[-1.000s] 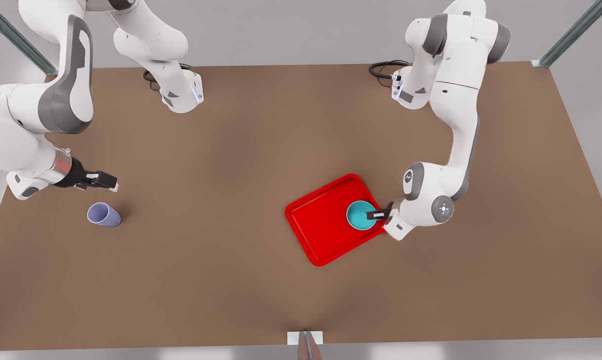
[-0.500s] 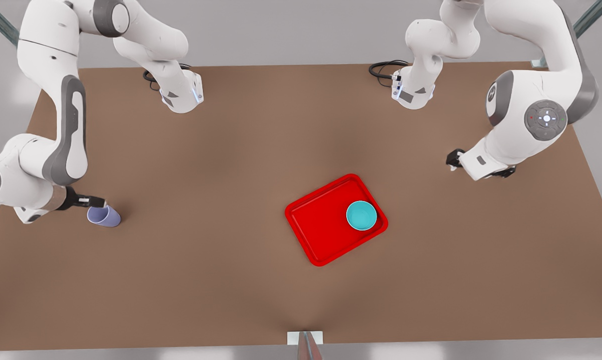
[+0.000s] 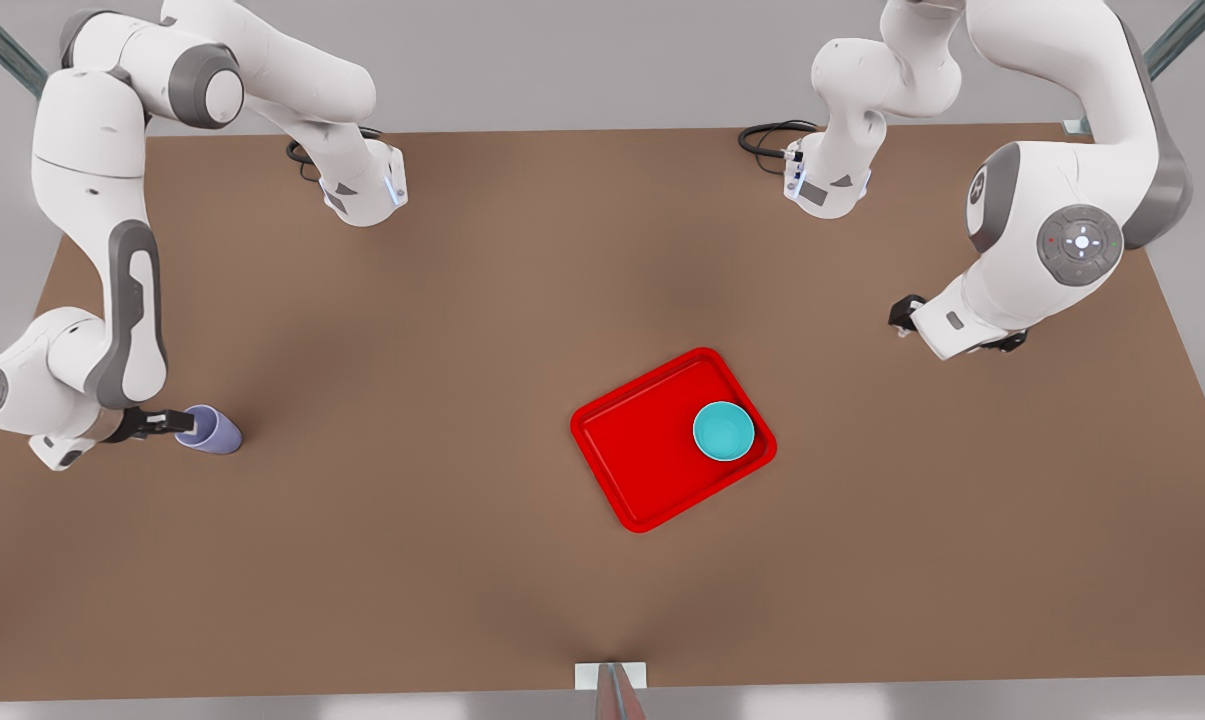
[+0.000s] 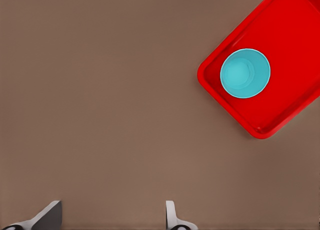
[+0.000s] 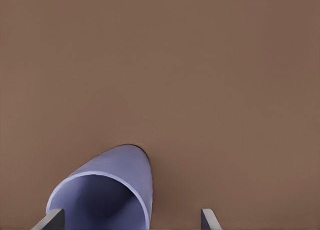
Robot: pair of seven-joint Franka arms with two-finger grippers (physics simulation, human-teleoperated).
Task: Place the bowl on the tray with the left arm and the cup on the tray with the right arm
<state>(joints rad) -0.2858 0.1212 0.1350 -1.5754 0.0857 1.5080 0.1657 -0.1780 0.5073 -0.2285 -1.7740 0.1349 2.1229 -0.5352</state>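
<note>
The bowl (image 3: 724, 431) is home, sitting on the red tray (image 3: 642, 460) toward its 3 o'clock end in the front view, so half the job looks done. The left gripper (image 3: 902, 318) hangs high above the table (image 3: 482, 330), out at roughly 2 o'clock from the tray, with its fingers (image 4: 172, 217) spread wide and nothing between them; that arm is simply waiting. All eyes on the other side: the right gripper (image 3: 167, 424) is down at table level, right up against the lavender cup (image 3: 210, 431) from the cup's 9 o'clock. In the right wrist view the cup (image 5: 107, 190) sits off to one side between the open fingers (image 5: 209, 219), nearer one finger than the other, and the jaws have not yet pinched. That offset is the worry, I'd say: close now and one finger meets the wall first, which could shove or tip the light tumbler rather than clamp it. A grip near the rim of a tapered cup may also slide. And the tray lies well apart, around 3 o'clock from the cup, so a weak hold has a long carry to fail on.
</note>
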